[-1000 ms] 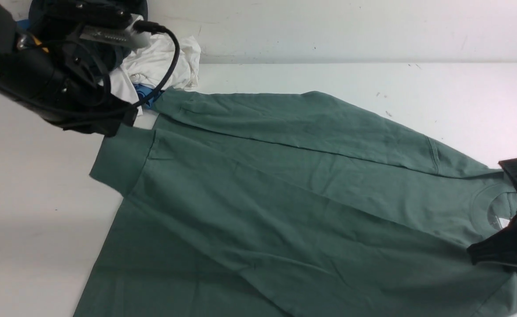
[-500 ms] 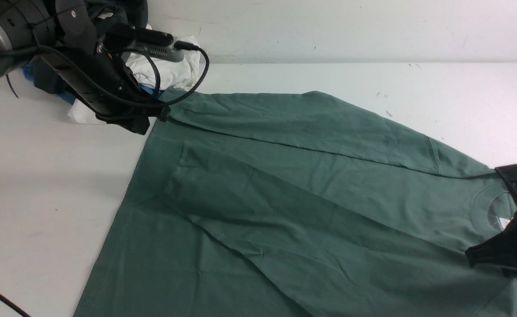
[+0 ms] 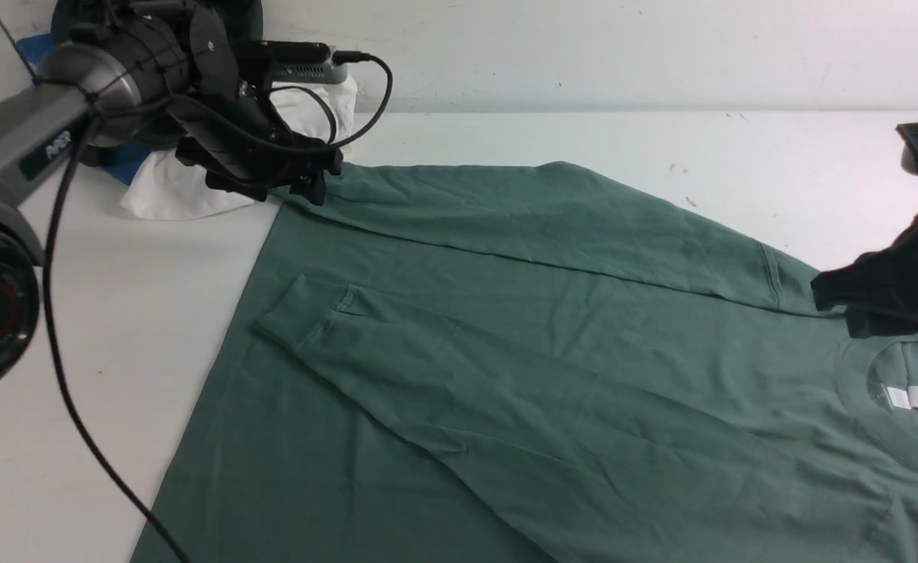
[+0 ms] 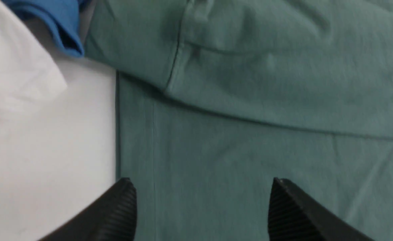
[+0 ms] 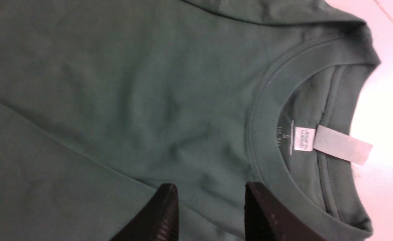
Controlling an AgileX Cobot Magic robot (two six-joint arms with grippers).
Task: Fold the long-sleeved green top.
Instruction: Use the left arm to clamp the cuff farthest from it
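The green long-sleeved top (image 3: 521, 367) lies flat on the white table, hem to the left and crew neck with its white tag (image 3: 916, 399) to the right. One sleeve is folded across the body, ending in its cuff (image 3: 303, 305); the other runs along the far edge. My left gripper (image 3: 314, 184) hovers open over the top's far left corner (image 4: 169, 140), with nothing between its fingers (image 4: 116, 207). My right gripper (image 3: 826, 293) is open above the shoulder, beside the collar (image 5: 266, 110) and tag (image 5: 333, 144), holding nothing.
A pile of white (image 3: 185, 191), blue (image 4: 59, 23) and dark garments sits at the back left against the wall. The left arm's black cable (image 3: 76, 407) hangs over the table at the front left. Bare white table (image 3: 740, 156) lies behind the top.
Both grippers have opened. The left one let go of the sleeve cuff, which now lies on the body, and moved back towards the far corner. The right one lifted away from the collar.
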